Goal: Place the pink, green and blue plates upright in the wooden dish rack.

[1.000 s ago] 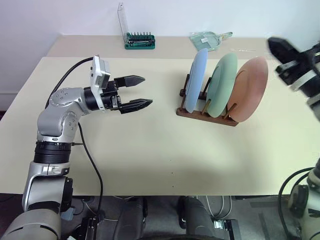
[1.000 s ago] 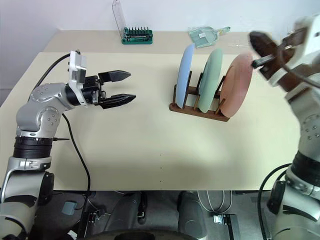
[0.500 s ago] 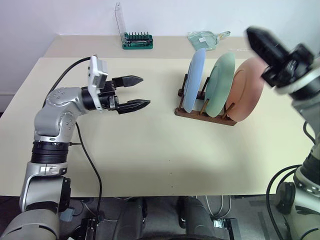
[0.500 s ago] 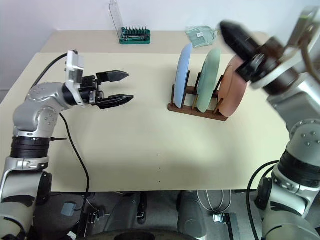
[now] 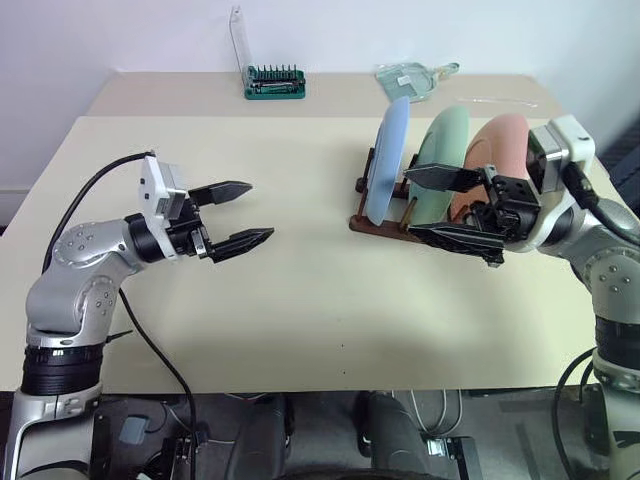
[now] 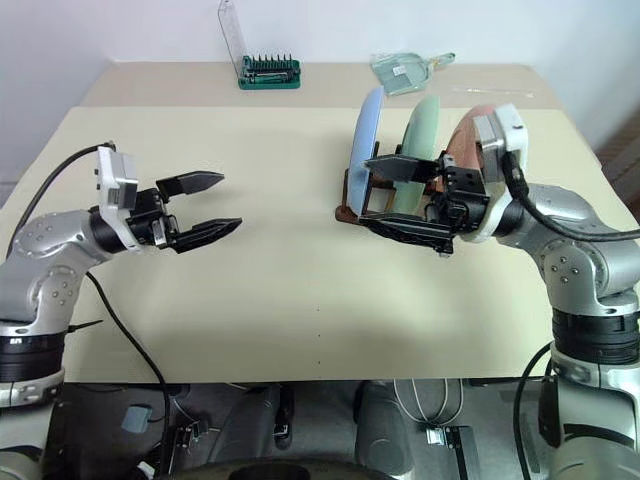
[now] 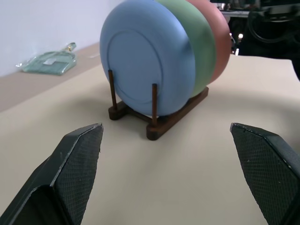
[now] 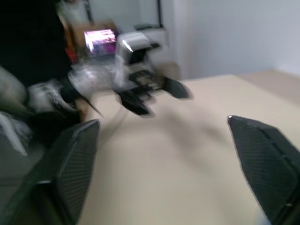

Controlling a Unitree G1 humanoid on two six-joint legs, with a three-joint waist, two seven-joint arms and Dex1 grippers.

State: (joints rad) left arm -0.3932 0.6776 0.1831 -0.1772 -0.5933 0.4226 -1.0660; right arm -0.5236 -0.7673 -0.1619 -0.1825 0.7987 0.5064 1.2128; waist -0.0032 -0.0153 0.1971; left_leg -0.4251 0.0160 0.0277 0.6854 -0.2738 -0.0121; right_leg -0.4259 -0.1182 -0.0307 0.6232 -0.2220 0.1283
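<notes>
Light blue point(image 5: 388, 160), mint green point(image 5: 447, 150) & salmon pink round plates point(image 5: 505, 150) upright in dark wooden peg rack point(image 7: 157, 123), toward table's point(image 5: 300, 300) far right. Left tool point(image 5: 240, 215) & right tool point(image 5: 435, 203) both spread wide, gripping nothing.

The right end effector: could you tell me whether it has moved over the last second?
Yes. The right end effector swung down and leftward, now open before the wooden dish rack.

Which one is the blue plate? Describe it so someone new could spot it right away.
On the beige table, find the dark wooden dish rack holding three upright plates. The blue plate stands at the end nearest the left claw, beside the green plate; it alone is light blue.
</notes>
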